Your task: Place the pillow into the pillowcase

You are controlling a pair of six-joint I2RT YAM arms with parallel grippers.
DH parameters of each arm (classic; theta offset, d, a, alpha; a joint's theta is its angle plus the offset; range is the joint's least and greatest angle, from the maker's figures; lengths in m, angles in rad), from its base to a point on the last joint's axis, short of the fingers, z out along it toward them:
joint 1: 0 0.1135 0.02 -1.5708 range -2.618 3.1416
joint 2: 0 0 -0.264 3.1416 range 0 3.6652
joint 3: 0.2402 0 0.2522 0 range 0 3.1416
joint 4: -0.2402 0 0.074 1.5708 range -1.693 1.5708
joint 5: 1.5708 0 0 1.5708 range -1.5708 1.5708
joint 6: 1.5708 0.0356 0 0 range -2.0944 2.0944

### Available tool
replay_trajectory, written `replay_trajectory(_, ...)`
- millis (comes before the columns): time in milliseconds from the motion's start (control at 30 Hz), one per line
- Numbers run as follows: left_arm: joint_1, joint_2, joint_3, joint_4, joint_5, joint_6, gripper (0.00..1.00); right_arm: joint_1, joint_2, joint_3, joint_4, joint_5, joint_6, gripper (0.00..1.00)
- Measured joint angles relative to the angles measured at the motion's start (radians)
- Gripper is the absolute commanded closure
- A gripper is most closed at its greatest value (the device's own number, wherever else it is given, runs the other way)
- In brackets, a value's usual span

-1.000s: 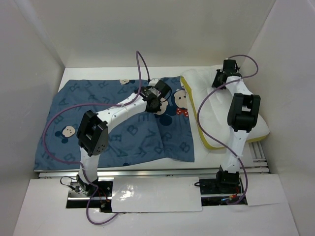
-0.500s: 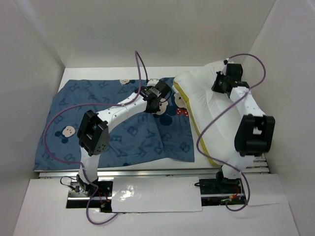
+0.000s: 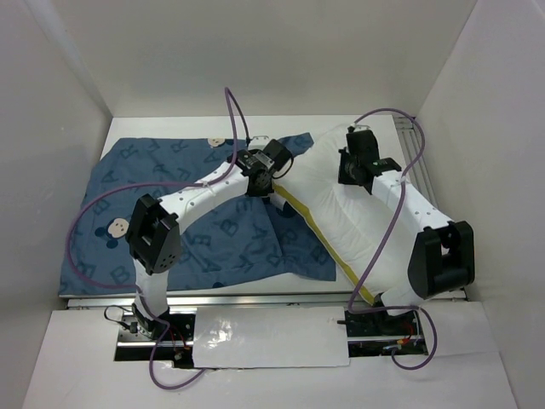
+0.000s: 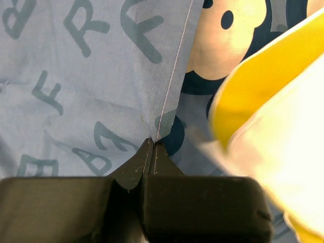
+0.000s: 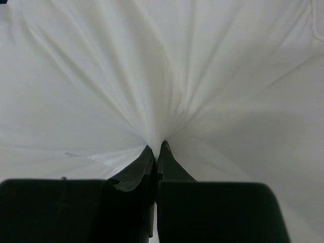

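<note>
So my big soft cream-white quilted pillow (image 3: 375,230) sits on the right side of the white counter (image 3: 153,126). It lies on a slant from far-left to near-right. The yellow band (image 3: 313,223) along its left edge overlaps the right edge of the blue fabric pillowcase (image 3: 196,226), the one with pale letters and cartoon mouse faces. That pillowcase is spread over the left half of the counter.

My right gripper (image 5: 157,147) is pinched tight on a bunch of pillow fabric near the pillow's far end, and creases fan out from the tips. My left gripper (image 4: 153,144) is clamped on a stitched fold of the pillowcase at its far-right part. The yellow band is just beside it, on the right.
</note>
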Motion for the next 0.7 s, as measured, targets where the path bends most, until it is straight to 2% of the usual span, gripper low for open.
replay_trajectory(233, 0.0, -0.055, -0.019, -0.003, -0.003, -0.006, 1.0, 0.038, 0.029, 0.001, 0.0, 0.133, 0.015, 1.0)
replay_trajectory(700, -0.003, -0.06, -0.033, 0.011, -0.006, -0.001, 1.0, 0.339, 0.104, 0.032, -0.077, 0.145, 0.017, 1.0)
